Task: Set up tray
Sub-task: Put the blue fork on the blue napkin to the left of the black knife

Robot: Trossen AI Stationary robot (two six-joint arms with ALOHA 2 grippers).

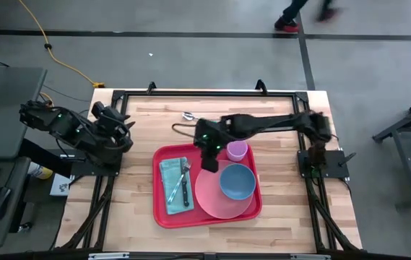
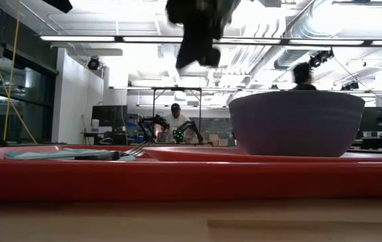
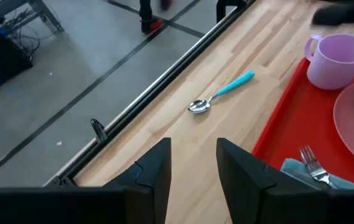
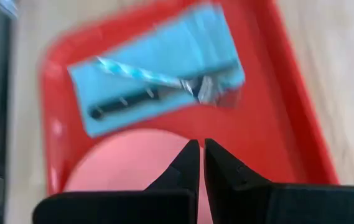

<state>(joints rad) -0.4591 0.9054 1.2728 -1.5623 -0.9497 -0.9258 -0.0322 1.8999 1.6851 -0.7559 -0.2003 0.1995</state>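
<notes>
High view is showing the tray [image 1: 163, 211] lying mid-tabletop [image 1: 292, 224], with the spoon [image 1: 188, 115] resting outside it on bare wood toward the far edge, its long axis running across the tabletop. Right pincer [image 1: 206, 160], fingers nearly pressed together and empty, is hovering over the tray and appears nearer the spoon; left pincer [image 1: 122, 133], spread, is waiting at the left edge.

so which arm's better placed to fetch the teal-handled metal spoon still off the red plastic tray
Probably left: its open gripper looks straight at the teal-handled metal spoon on the wooden table. The right gripper hangs shut over the red plastic tray.
</notes>
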